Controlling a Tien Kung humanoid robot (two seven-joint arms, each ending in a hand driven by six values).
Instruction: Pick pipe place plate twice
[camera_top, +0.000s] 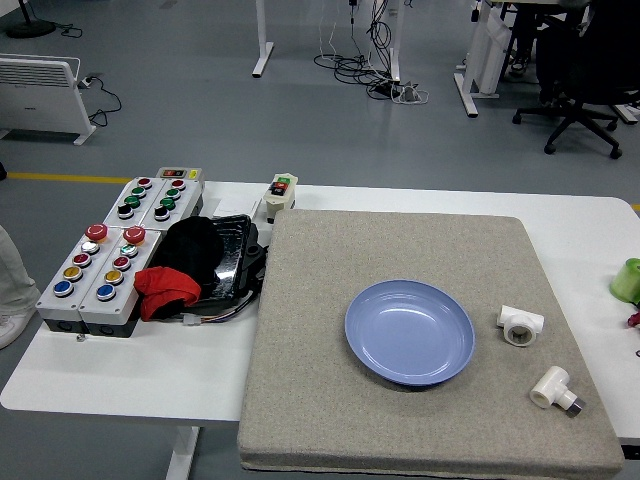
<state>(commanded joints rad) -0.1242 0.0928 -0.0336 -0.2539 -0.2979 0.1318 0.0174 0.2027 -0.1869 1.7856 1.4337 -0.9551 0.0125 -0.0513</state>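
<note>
Neither robot hand appears in the head view, so finger opening and any hold cannot be told, and places cannot be referred to the fingers; they are given relative to the plate instead. The blue plate (409, 331) sits empty near the middle of the grey felt mat (420, 340), which gives a non-slip work surface on the white table (120, 380). Two white pipe fittings lie on the mat to the right of the plate: a tee fitting (520, 325) just beside its rim, and an elbow-type fitting with a metal end (555, 388) nearer the front edge, apart from the plate. Judged from this layout, both placements remain to be done. To the left, off the mat, stand push-button control boxes (100, 275) and a black tray (225, 262) holding black and red cloth items whose form is unclear. A green object (627, 280) is cut off at the right edge and cannot be identified.
</note>
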